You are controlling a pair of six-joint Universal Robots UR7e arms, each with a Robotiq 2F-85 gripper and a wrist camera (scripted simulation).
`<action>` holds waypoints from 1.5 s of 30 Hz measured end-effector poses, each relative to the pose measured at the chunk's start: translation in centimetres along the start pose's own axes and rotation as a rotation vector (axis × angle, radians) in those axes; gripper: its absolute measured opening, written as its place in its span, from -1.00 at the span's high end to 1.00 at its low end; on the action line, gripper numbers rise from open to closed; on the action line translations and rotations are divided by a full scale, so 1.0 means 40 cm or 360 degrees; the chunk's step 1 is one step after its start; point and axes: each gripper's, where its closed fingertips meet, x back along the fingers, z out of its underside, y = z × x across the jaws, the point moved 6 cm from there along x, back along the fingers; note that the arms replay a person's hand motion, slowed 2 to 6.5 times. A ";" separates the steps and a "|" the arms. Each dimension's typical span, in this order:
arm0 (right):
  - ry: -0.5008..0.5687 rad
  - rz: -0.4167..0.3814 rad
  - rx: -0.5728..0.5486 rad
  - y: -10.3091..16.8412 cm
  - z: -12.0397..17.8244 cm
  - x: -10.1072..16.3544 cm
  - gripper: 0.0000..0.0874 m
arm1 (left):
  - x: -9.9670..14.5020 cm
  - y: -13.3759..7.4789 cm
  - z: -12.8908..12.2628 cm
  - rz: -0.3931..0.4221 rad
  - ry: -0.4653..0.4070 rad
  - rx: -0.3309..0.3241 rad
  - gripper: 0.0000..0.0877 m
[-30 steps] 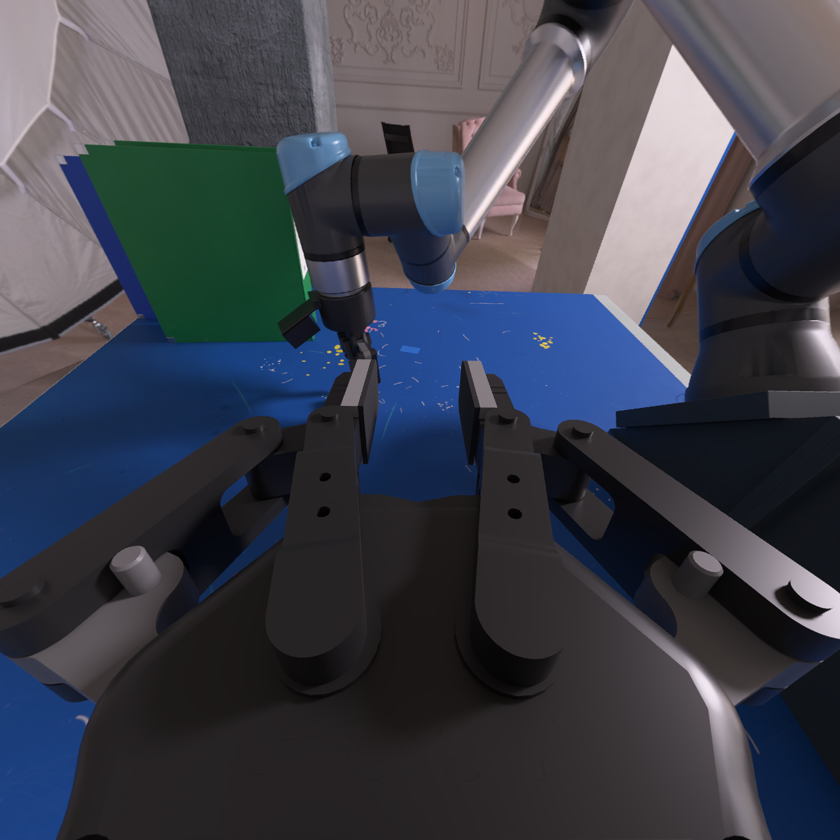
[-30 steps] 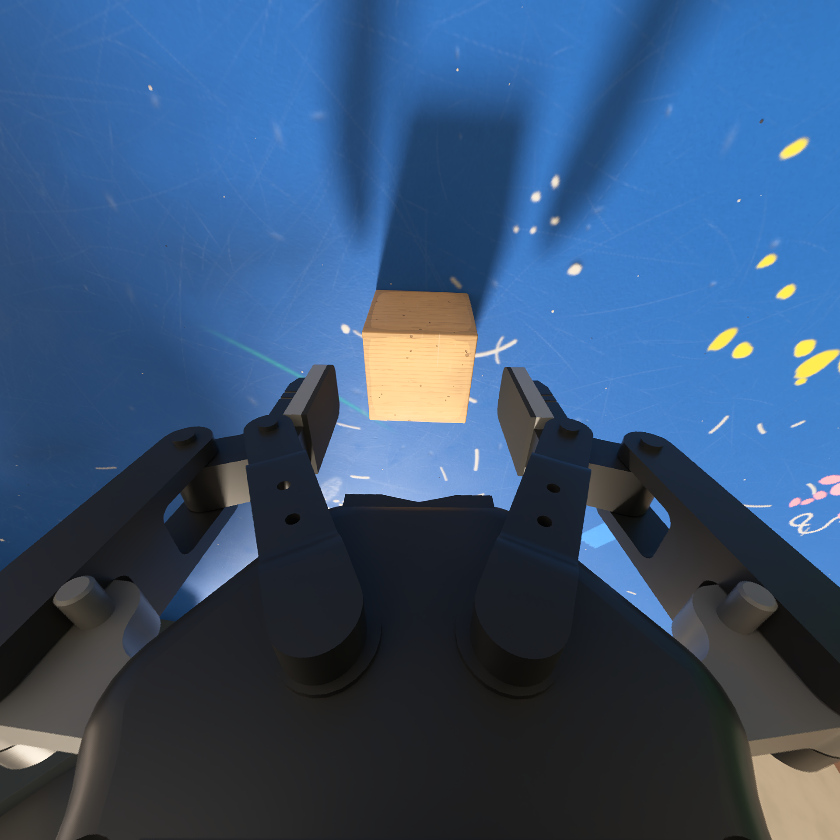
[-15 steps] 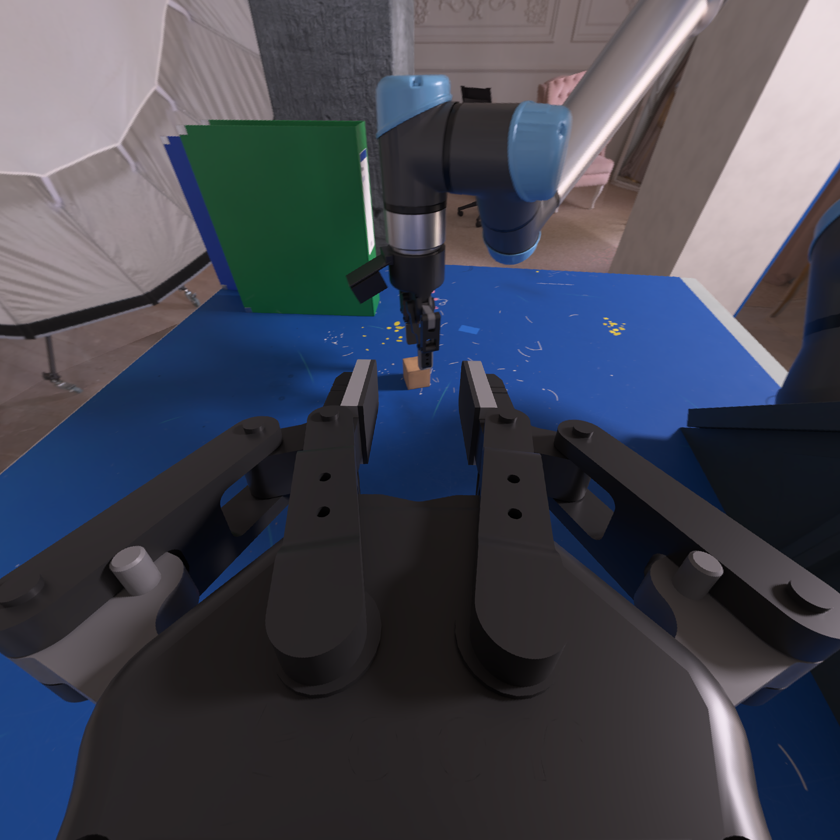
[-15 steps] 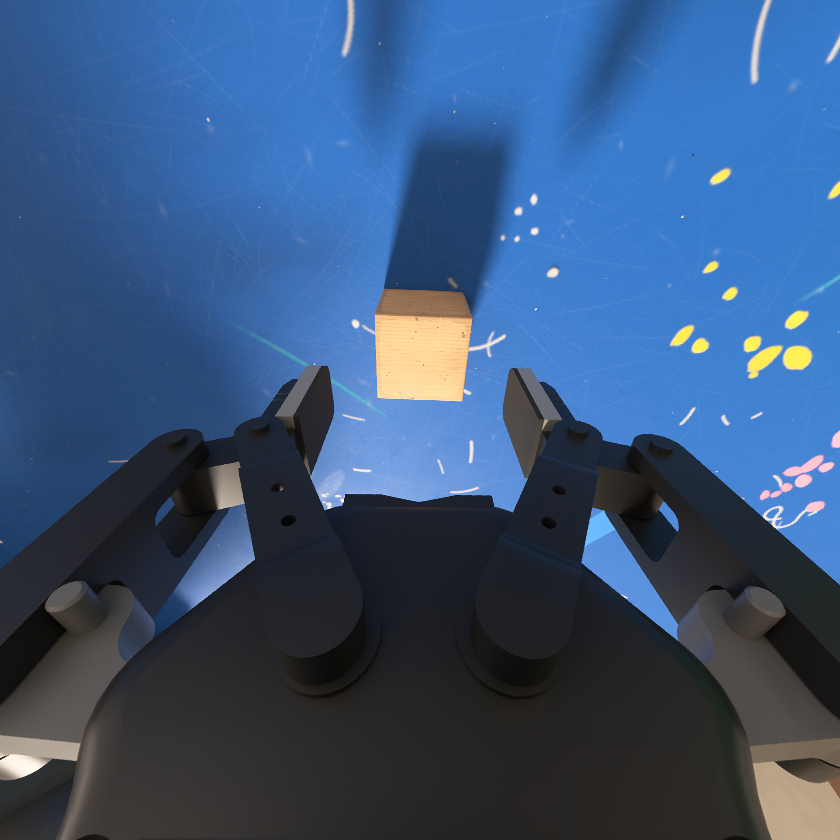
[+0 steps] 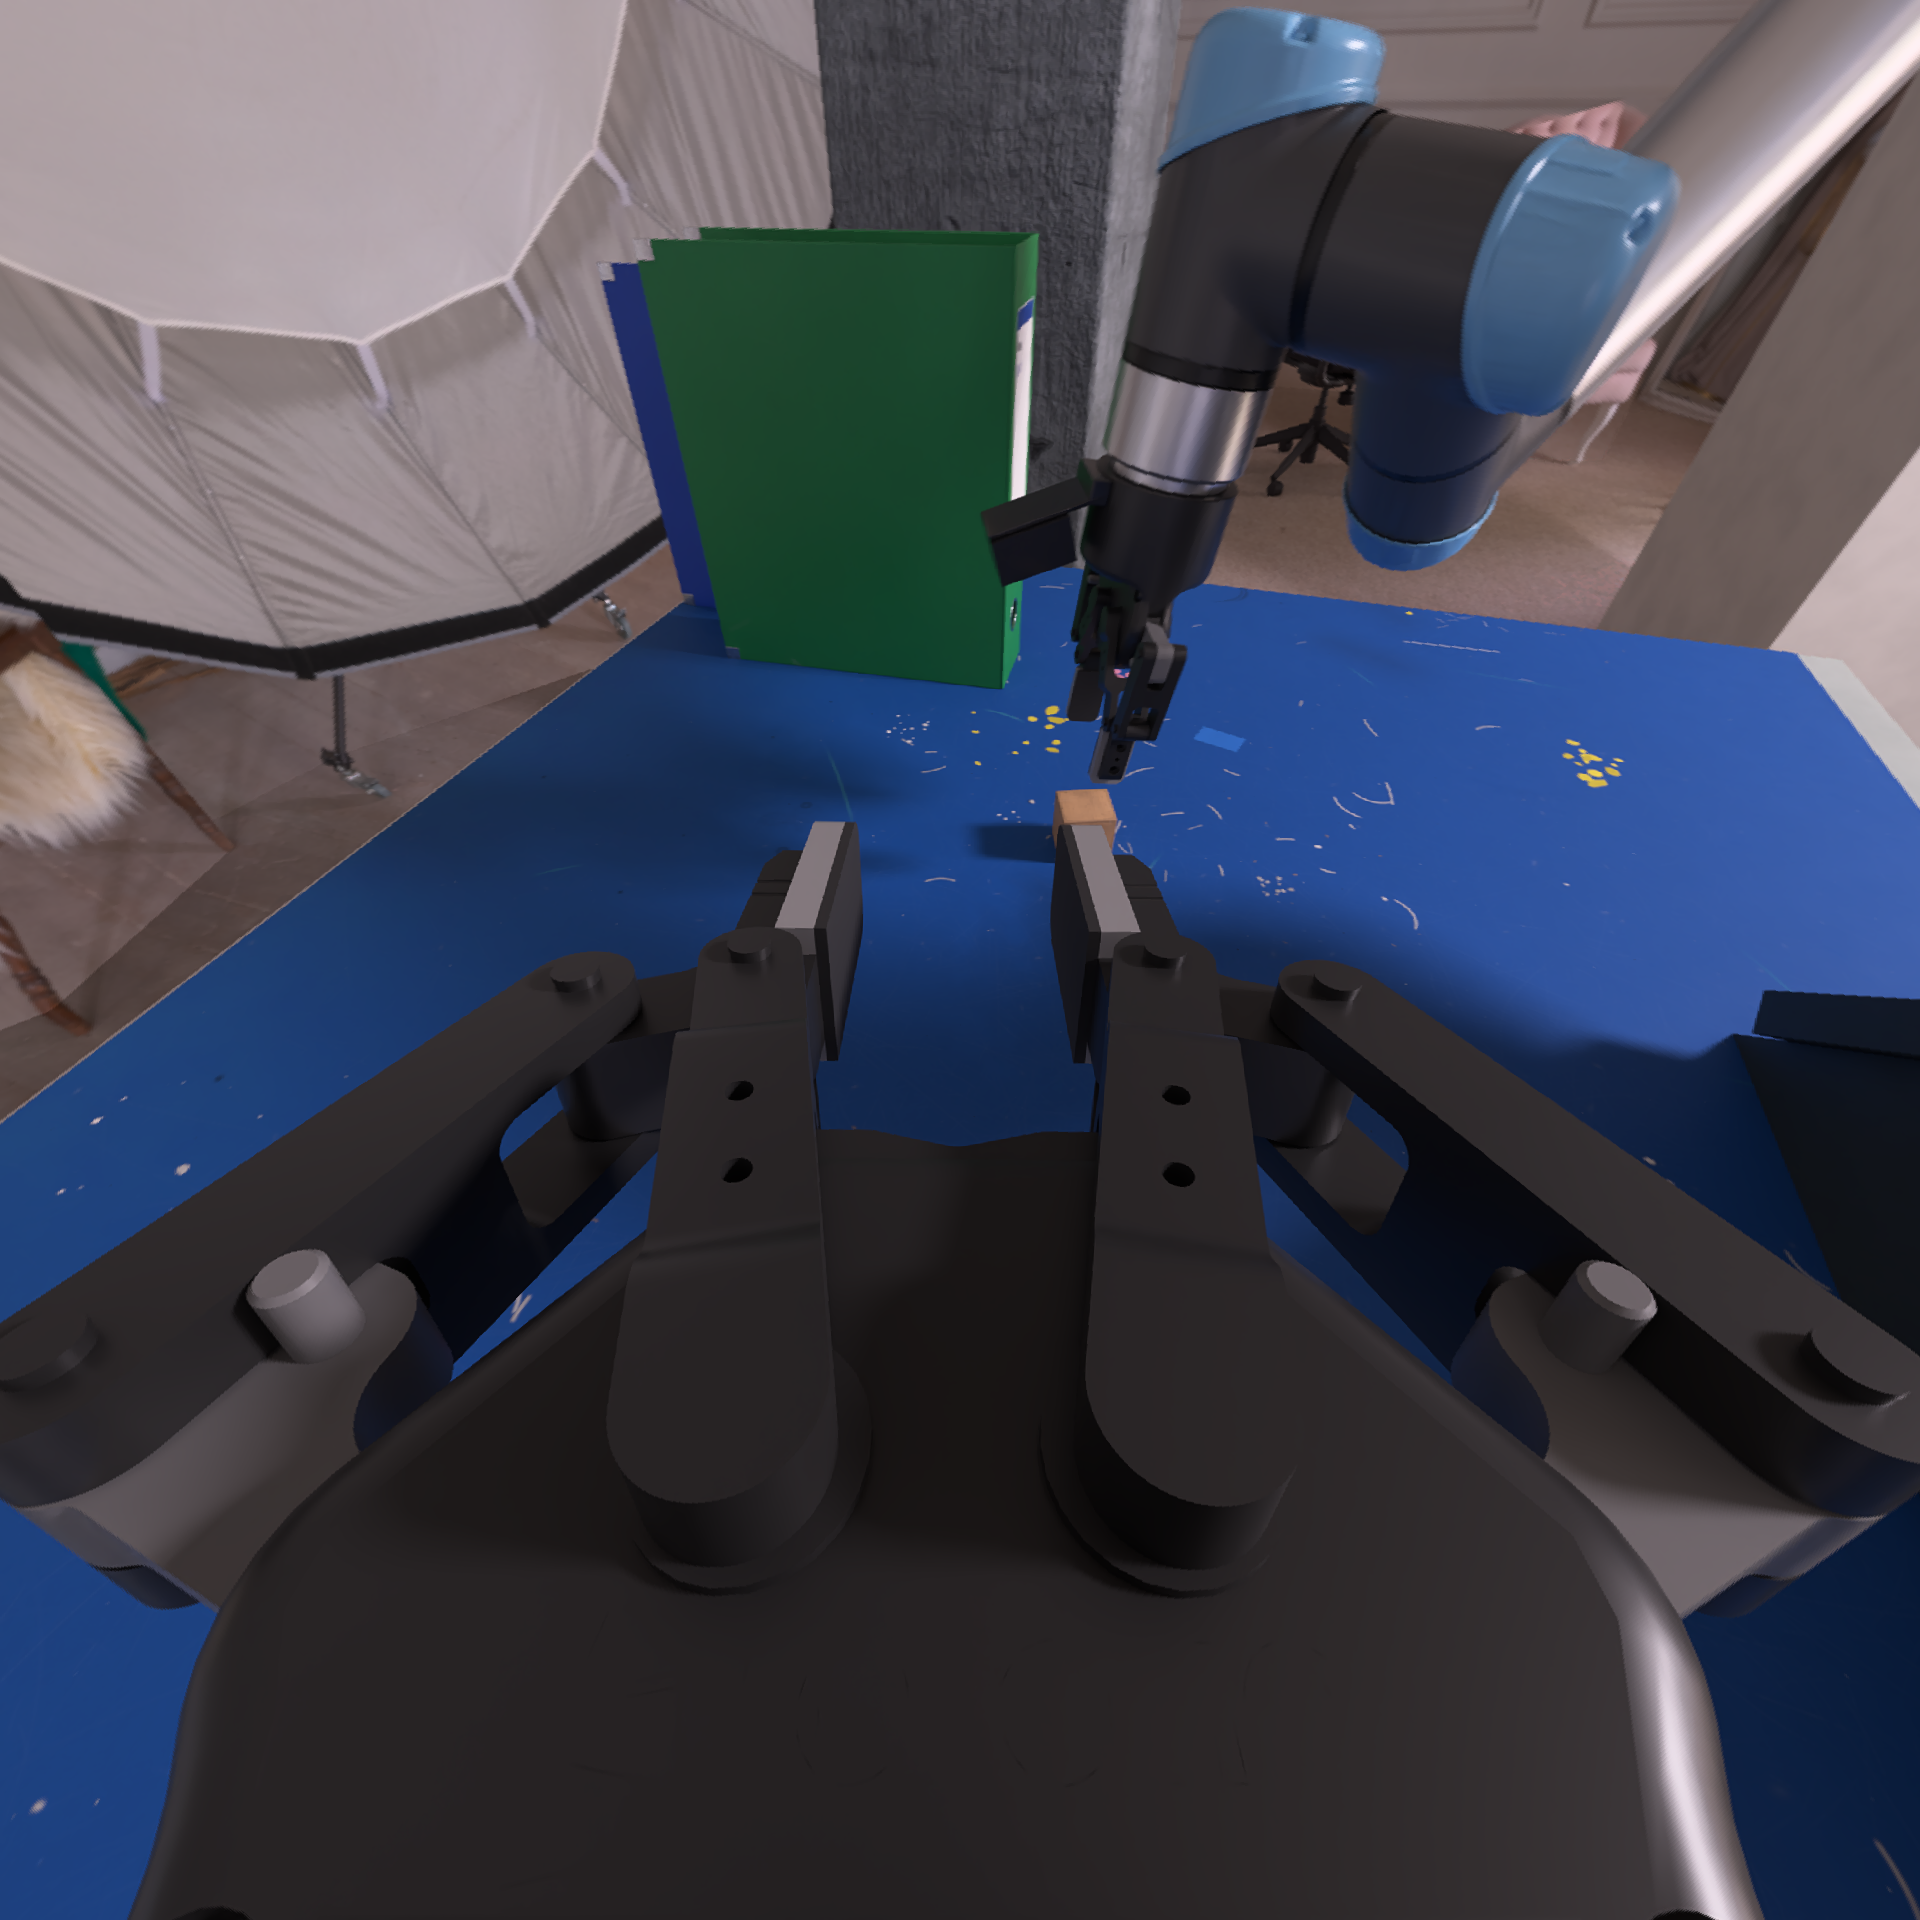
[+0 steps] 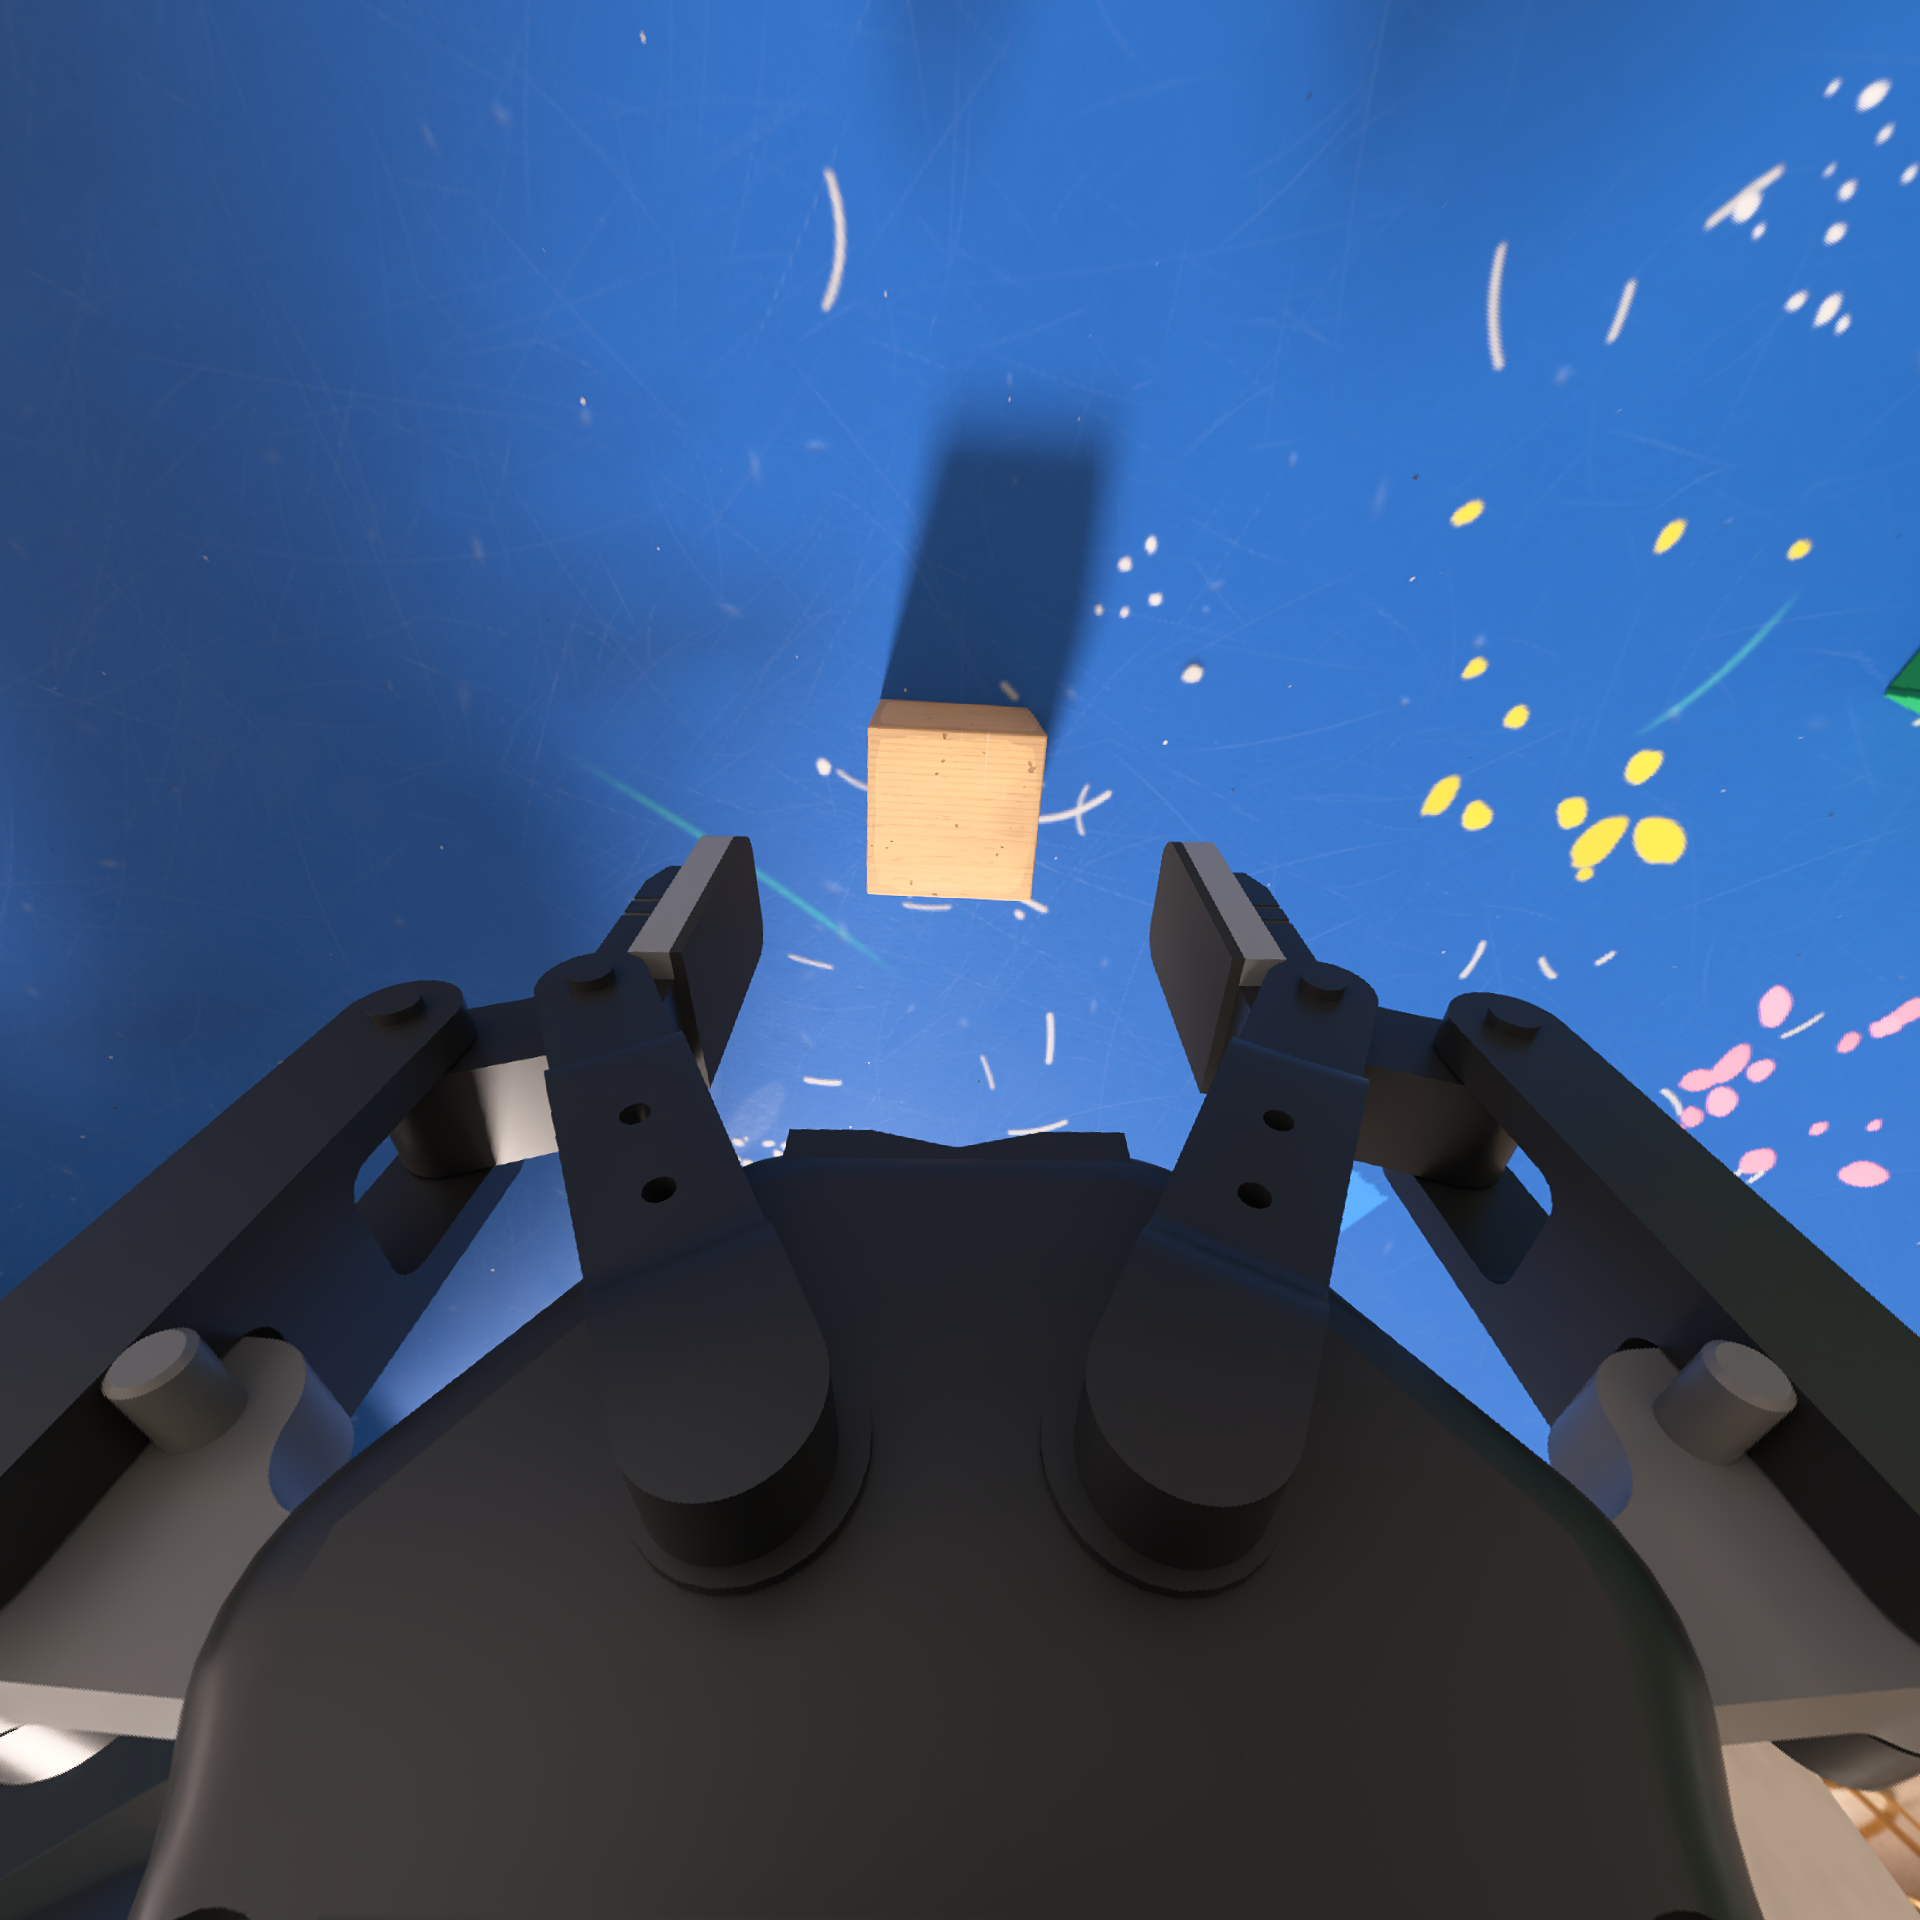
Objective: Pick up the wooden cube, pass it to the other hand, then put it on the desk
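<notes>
The wooden cube (image 6: 954, 800) sits alone on the blue desk (image 6: 416, 416), touching neither gripper. My right gripper (image 6: 956, 935) is open and empty, pointing down and hovering above the cube. In the left wrist view the cube (image 5: 1085, 808) lies just behind my left gripper's right fingertip, with the right gripper (image 5: 1117, 727) hanging above it. My left gripper (image 5: 954, 914) is open and empty, held above the desk (image 5: 1507, 935) well short of the cube.
A green binder (image 5: 852, 457) stands upright at the desk's far edge, behind the cube. The right arm (image 5: 1351, 260) reaches in from the upper right. A white light umbrella (image 5: 312, 312) stands off the desk at left. The desk's edges show at left and far right.
My right gripper has risen away from the cube and opened wider; the cube stays on the desk. My left gripper's view has swung left, so the cube now sits behind its right fingertip.
</notes>
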 end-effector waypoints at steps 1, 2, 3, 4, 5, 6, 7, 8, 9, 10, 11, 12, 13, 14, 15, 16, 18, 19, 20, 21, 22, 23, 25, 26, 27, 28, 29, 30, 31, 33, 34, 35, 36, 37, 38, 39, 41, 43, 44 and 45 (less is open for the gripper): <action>-0.0020 0.0005 0.0001 0.000 -0.001 0.006 -0.53 | 0.002 0.003 0.000 -0.0015 0.0000 0.0005 0.23; -0.0040 0.0010 0.0003 -0.001 -0.002 0.011 -0.53 | 0.003 0.005 0.001 -0.0029 0.0001 0.0009 0.23; -0.0061 0.0014 0.0004 -0.001 -0.003 0.017 -0.53 | 0.005 0.008 0.001 -0.0043 0.0000 0.0013 0.23; -0.0082 0.0017 0.0005 -0.001 -0.004 0.023 -0.53 | 0.006 0.010 0.002 -0.0054 -0.0002 0.0016 0.23; -0.0104 0.0020 0.0006 -0.001 -0.005 0.028 -0.53 | 0.008 0.012 0.003 -0.0065 -0.0004 0.0018 0.23; -0.0126 0.0023 0.0008 -0.001 -0.006 0.034 -0.53 | 0.010 0.015 0.004 -0.0075 -0.0006 0.0020 0.23; -0.0148 0.0026 0.0009 -0.001 -0.007 0.040 -0.53 | 0.011 0.017 0.005 -0.0085 -0.0008 0.0022 0.23; -0.0170 0.0030 0.0011 -0.001 -0.008 0.046 -0.53 | 0.013 0.019 0.006 -0.0095 -0.0011 0.0025 0.23; -0.0194 0.0033 0.0013 -0.001 -0.009 0.052 -0.53 | 0.015 0.022 0.007 -0.0107 -0.0015 0.0028 0.23; -0.0218 0.0036 0.0015 -0.001 -0.010 0.059 -0.53 | 0.016 0.025 0.008 -0.0118 -0.0019 0.0030 0.23; -0.0243 0.0039 0.0017 -0.002 -0.011 0.065 -0.53 | 0.018 0.028 0.010 -0.0130 -0.0023 0.0033 0.23; -0.0267 0.0042 0.0019 -0.002 -0.013 0.071 -0.53 | 0.020 0.031 0.011 -0.0142 -0.0028 0.0037 0.23; -0.0292 0.0046 0.0022 -0.002 -0.014 0.078 -0.53 | 0.023 0.034 0.013 -0.0154 -0.0032 0.0040 0.23; -0.0318 0.0050 0.0024 -0.002 -0.015 0.084 -0.52 | 0.025 0.037 0.015 -0.0167 -0.0037 0.0043 0.23; -0.0344 0.0054 0.0027 -0.002 -0.016 0.091 -0.52 | 0.027 0.041 0.017 -0.0179 -0.0042 0.0047 0.23; -0.0370 0.0058 0.0030 -0.002 -0.018 0.097 -0.52 | 0.030 0.044 0.019 -0.0192 -0.0047 0.0050 0.23; -0.0422 0.0066 0.0037 -0.002 -0.020 0.111 -0.52 | 0.035 0.050 0.024 -0.0216 -0.0055 0.0058 0.23; -0.0447 0.0069 0.0040 -0.002 -0.021 0.117 -0.51 | 0.037 0.052 0.027 -0.0224 -0.0057 0.0062 0.23; -0.0473 0.0072 0.0043 -0.002 -0.022 0.124 -0.51 | 0.039 0.055 0.031 -0.0231 -0.0057 0.0066 0.23; -0.0498 0.0074 0.0046 -0.002 -0.023 0.130 -0.51 | 0.041 0.057 0.034 -0.0238 -0.0057 0.0070 0.23; -0.0523 0.0077 0.0049 -0.002 -0.024 0.137 -0.51 | 0.044 0.060 0.037 -0.0244 -0.0057 0.0074 0.23; -0.0548 0.0079 0.0053 -0.001 -0.025 0.143 -0.50 | 0.046 0.062 0.041 -0.0251 -0.0056 0.0079 0.23; -0.0591 0.0080 0.0058 0.000 -0.025 0.155 -0.50 | 0.051 0.067 0.050 -0.0263 -0.0045 0.0090 0.23; -0.0612 0.0079 0.0061 0.001 -0.026 0.160 -0.50 | 0.054 0.069 0.054 -0.0268 -0.0038 0.0096 0.23; -0.0633 0.0079 0.0063 0.001 -0.026 0.166 -0.50 | 0.057 0.072 0.058 -0.0274 -0.0032 0.0101 0.23; -0.0653 0.0079 0.0066 0.002 -0.026 0.171 -0.49 | 0.060 0.074 0.063 -0.0282 -0.0022 0.0108 0.23; -0.0670 0.0078 0.0069 0.003 -0.026 0.176 -0.49 | 0.063 0.078 0.068 -0.0290 -0.0009 0.0117 0.23; -0.0687 0.0077 0.0072 0.003 -0.025 0.181 -0.49 | 0.066 0.081 0.074 -0.0300 0.0007 0.0127 0.23; -0.0703 0.0076 0.0075 0.004 -0.025 0.186 -0.49 | 0.069 0.084 0.080 -0.0310 0.0023 0.0137 0.23; -0.0734 0.0074 0.0081 0.006 -0.024 0.195 -0.48 | 0.075 0.090 0.092 -0.0332 0.0058 0.0157 0.23; -0.0748 0.0074 0.0085 0.006 -0.023 0.198 -0.47 | 0.078 0.094 0.099 -0.0345 0.0080 0.0169 0.23; -0.0760 0.0073 0.0089 0.007 -0.022 0.202 -0.47 | 0.082 0.098 0.107 -0.0359 0.0105 0.0181 0.23; -0.0772 0.0072 0.0094 0.008 -0.022 0.205 -0.46 | 0.085 0.102 0.114 -0.0374 0.0130 0.0194 0.23; -0.0784 0.0072 0.0098 0.008 -0.021 0.209 -0.45 | 0.089 0.106 0.121 -0.0388 0.0155 0.0205 0.23; -0.0795 0.0071 0.0103 0.009 -0.020 0.212 -0.45 | 0.092 0.110 0.128 -0.0405 0.0181 0.0216 0.23; -0.0803 0.0072 0.0108 0.009 -0.019 0.214 -0.45 | 0.096 0.114 0.135 -0.0423 0.0207 0.0226 0.23; -0.0818 0.0072 0.0118 0.010 -0.017 0.218 -0.44 | 0.105 0.122 0.150 -0.0462 0.0260 0.0244 0.23; -0.0831 0.0072 0.0129 0.011 -0.015 0.221 -0.44 | 0.113 0.130 0.164 -0.0502 0.0312 0.0261 0.23; -0.0835 0.0072 0.0134 0.012 -0.014 0.222 -0.44 | 0.117 0.134 0.170 -0.0523 0.0336 0.0268 0.23; -0.0838 0.0072 0.0139 0.012 -0.013 0.223 -0.44 | 0.121 0.138 0.177 -0.0544 0.0361 0.0274 0.23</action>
